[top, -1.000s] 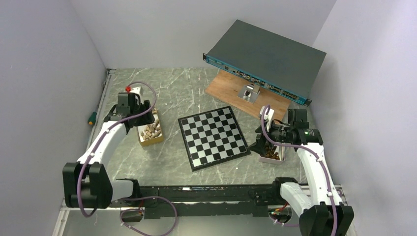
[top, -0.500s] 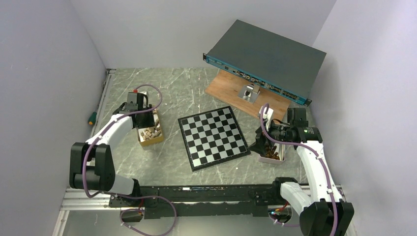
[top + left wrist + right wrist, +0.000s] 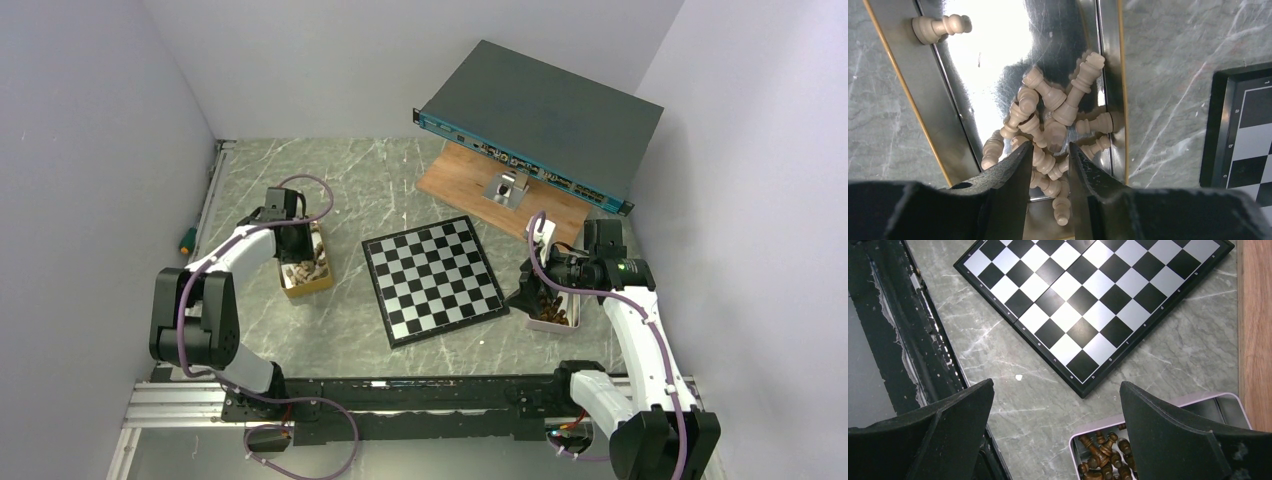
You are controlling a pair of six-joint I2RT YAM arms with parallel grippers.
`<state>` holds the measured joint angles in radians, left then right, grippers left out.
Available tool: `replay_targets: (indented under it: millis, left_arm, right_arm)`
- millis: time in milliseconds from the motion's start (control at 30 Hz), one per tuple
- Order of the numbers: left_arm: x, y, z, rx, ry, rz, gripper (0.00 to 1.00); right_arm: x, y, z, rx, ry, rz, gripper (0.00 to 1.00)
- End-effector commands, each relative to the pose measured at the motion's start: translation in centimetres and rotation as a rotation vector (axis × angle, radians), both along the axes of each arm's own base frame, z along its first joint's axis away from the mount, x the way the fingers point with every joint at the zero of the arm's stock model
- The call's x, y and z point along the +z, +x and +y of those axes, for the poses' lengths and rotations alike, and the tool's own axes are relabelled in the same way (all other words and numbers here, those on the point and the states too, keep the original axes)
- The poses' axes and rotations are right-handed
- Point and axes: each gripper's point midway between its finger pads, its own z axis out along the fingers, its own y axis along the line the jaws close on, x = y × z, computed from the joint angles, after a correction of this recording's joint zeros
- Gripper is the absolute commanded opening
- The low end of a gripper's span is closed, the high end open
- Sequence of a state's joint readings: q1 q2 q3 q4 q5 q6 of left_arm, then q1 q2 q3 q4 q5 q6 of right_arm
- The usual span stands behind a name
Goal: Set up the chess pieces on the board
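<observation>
Hovering the right gripper (image 3: 527, 291) at the near right, fingers spread wide and grasping nothing, above the pale-rimmed tin (image 3: 1148, 407) heaped with dark chess pieces (image 3: 1103, 462). Lying flat just left of that tin, mid-table: the board (image 3: 433, 280). Farther left, standing the left gripper (image 3: 1048, 159) over the heap of light chess pieces (image 3: 1048, 115) inside the gold-rimmed tin (image 3: 923, 100), fingers drawn near together with pieces showing in the gap. Not showing clearly whether any piece is being pinched.
</observation>
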<state>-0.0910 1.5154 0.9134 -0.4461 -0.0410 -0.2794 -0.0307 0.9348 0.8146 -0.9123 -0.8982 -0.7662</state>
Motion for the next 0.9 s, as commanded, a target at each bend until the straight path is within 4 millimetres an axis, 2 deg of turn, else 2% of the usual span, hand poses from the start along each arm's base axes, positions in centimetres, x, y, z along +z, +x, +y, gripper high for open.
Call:
replay_targets:
  millis: [0, 167, 300, 400, 467, 500, 667, 867]
  left_arm:
    - [1.2, 2.4, -0.2, 0.011, -0.007, -0.07, 0.36]
    - [0.9, 2.8, -0.3, 0.01, -0.005, -0.066, 0.34]
    - [0.5, 2.9, -0.2, 0.01, 0.001, -0.056, 0.29]
    - [0.5, 2.8, -0.1, 0.007, 0.01, -0.052, 0.15]
    - [1.2, 2.6, -0.1, 0.001, 0.022, -0.061, 0.02]
    - [1.8, 2.5, -0.1, -0.003, 0.038, -0.071, 0.0]
    - [5.1, 1.2, -0.3, -0.036, 0.104, -0.13, 0.0]
    - [7.0, -0.3, -0.3, -0.045, 0.097, -0.183, 0.0]
  right_arm:
    - [1.4, 0.6, 0.1, 0.01, 0.0, -0.063, 1.0]
    - [1.3, 0.5, 0.2, 0.011, 0.001, -0.062, 1.0]
    - [1.3, 0.5, 0.2, 0.012, 0.001, -0.062, 1.0]
    - [1.3, 0.5, 0.2, 0.013, 0.0, -0.062, 1.0]
    - [1.3, 0.5, 0.2, 0.014, 0.0, -0.064, 1.0]
    - [1.3, 0.5, 0.2, 0.014, 0.0, -0.064, 1.0]
    - [1.4, 0.4, 0.2, 0.015, 0.0, -0.065, 1.0]
    - [1.5, 0.4, 0.3, 0.017, 0.002, -0.069, 1.0]
